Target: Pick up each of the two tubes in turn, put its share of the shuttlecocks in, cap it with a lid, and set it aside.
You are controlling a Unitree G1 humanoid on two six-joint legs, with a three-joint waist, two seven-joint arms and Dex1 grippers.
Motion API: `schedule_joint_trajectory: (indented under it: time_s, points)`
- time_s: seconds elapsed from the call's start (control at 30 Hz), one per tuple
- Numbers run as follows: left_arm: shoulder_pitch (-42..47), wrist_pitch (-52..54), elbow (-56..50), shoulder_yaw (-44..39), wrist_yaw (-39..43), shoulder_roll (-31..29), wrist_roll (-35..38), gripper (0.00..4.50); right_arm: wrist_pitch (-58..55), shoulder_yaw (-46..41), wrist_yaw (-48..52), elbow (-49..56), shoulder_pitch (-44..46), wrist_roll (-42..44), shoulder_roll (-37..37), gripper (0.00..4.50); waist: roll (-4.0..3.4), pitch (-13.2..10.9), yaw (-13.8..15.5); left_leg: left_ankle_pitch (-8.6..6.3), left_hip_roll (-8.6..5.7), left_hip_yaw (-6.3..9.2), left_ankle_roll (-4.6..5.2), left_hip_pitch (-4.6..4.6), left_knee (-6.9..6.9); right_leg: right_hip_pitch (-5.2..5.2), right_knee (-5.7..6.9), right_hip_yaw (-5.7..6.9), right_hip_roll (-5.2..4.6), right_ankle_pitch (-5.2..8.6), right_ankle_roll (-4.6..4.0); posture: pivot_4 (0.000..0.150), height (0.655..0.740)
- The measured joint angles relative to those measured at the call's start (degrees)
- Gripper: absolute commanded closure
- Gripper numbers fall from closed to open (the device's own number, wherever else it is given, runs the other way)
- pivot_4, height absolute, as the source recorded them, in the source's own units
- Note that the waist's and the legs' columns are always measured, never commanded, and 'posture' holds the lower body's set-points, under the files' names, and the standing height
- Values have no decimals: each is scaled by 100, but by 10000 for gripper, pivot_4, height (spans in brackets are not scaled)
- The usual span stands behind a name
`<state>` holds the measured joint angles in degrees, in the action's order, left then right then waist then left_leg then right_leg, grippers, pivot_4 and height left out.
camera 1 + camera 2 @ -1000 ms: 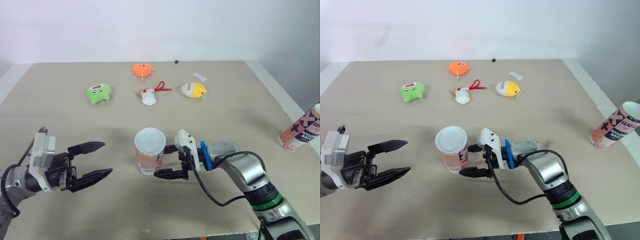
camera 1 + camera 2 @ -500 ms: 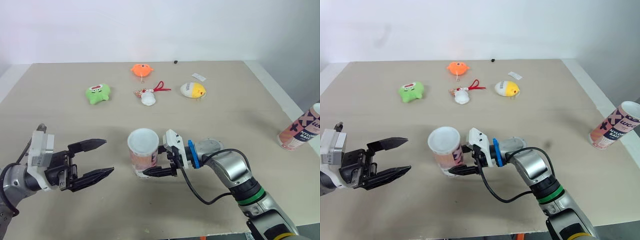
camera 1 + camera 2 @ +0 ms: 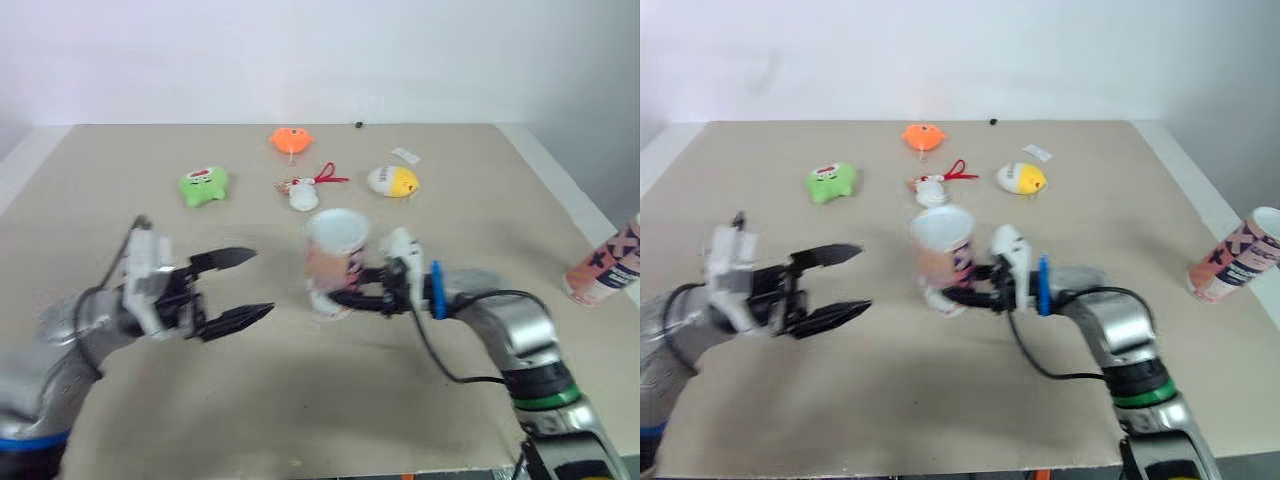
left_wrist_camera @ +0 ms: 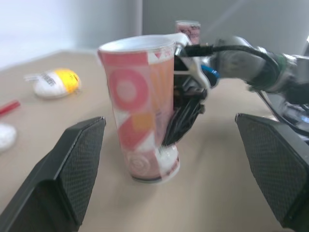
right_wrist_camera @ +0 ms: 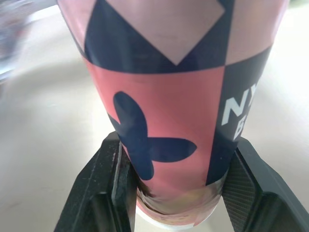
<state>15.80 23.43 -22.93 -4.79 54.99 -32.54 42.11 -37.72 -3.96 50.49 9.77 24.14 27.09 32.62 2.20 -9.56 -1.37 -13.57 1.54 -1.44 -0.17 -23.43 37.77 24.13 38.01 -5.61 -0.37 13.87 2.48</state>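
Cannot tell whether the white top of the pink patterned tube (image 3: 335, 258) is a lid or an open mouth; cannot tell either, through the blur of the head views, whether its base rests on the beige table (image 3: 300, 400) or hangs just clear of it; stands near upright, close to the table's middle, nearer than the row of toys. From the head, hides the far finger of the right gripper (image 3: 343, 287) behind the tube; in the right wrist view, shows both fingers (image 5: 114, 188) pressed to the tube's lower wall, one on each side, clamped on it; reaches in from the right, forearm low and nearly level. Cut off by the left eye view's right edge: the second tube (image 3: 1237, 258), by the table's right edge, well apart from the first. Left gripper (image 3: 262, 282) just left of the held tube, not touching it; fingers spread wide, pointing toward it; forearm low over the table. Farther back: green plush (image 3: 203, 185); orange plush (image 3: 291, 139); small white toy with a red cord (image 3: 303, 193); yellow-and-white egg-shaped toy (image 3: 392, 180); white tag (image 3: 404, 155), print too small to read.
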Motion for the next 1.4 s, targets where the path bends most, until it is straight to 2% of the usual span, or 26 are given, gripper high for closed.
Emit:
schedule_joint_trajectory:
  time_s: [0.13,0.3,0.37,0.4,0.43,0.7,0.93,0.97,1.0,1.07,1.1,1.4]
  points:
    - [650,-245,673,583,-64,554,-495,0,44,-1022,-1158,139,-653,-158,-124,24105,2,2,0,-2,-1,-3,0,0,-6,2,0,-9,6,2,2,1500,7400]
    - [1636,-635,1766,953,54,1160,-975,0,245,-1496,-2669,249,-1405,-725,-646,24105,-4,3,-13,3,1,-8,-7,1,-7,9,6,-19,16,-4,3,1500,7400]
    - [1671,-654,1796,960,55,1179,-988,0,264,-1502,-2728,249,-1408,-742,-666,24105,-6,4,-26,4,1,-12,-9,3,-5,9,6,-25,16,-6,6,1500,7400]
    - [2006,-837,2190,1122,203,1410,-1103,0,483,-1858,-3248,243,-1605,-855,-896,24105,-9,6,-35,4,0,-14,-9,5,-5,6,5,-31,16,-8,13,1500,7400]
    - [2030,-855,2257,1140,230,1424,-1125,0,550,-1915,-3334,243,-1649,-865,-950,24105,-12,8,-38,5,-1,-16,-8,7,2,3,4,-35,15,-1,36,1500,7400]
    - [2317,-854,2640,1334,602,1577,-1267,0,1472,-2471,-4238,-255,-1769,-1057,-1361,24105,-19,12,-54,5,1,-17,-7,7,6,2,4,-36,19,-2,40,1500,7400]
    - [2151,-837,2640,1330,628,1407,-1305,0,1891,-2389,-4363,-594,-1715,-1065,-1489,24105,-18,15,-114,6,4,-14,-7,19,20,-19,4,-33,20,-6,49,1500,7400]
    - [2136,-837,2635,1330,619,1398,-1309,0,1894,-2369,-4328,-626,-1698,-1050,-1489,15284,-18,15,-118,6,5,-14,-6,22,25,-23,3,-33,20,-7,52,1500,7400]
    - [2131,-837,2624,1330,609,1399,-1311,0,1869,-2341,-4277,-667,-1717,-1038,-1483,12020,-15,16,-119,7,5,-13,-4,25,27,-28,2,-33,20,-9,54,1500,7400]
    - [2124,-837,2616,1330,567,1397,-1315,0,1781,-2266,-4170,-747,-1832,-1019,-1487,1907,-17,17,-121,9,5,-14,-1,25,27,-26,2,-34,20,-11,55,1500,7400]
    - [2118,-837,2612,1325,542,1394,-1318,0,1749,-2177,-4078,-763,-1903,-988,-1492,812,-18,16,-125,10,6,-14,0,25,27,-25,3,-34,21,-11,54,1500,7400]
    - [2014,-795,2501,1320,501,1371,-1319,0,1489,-2123,-3720,-691,-2003,-774,-1255,812,-16,18,-136,10,11,-12,0,26,27,-28,2,-32,26,-12,52,1500,7400]
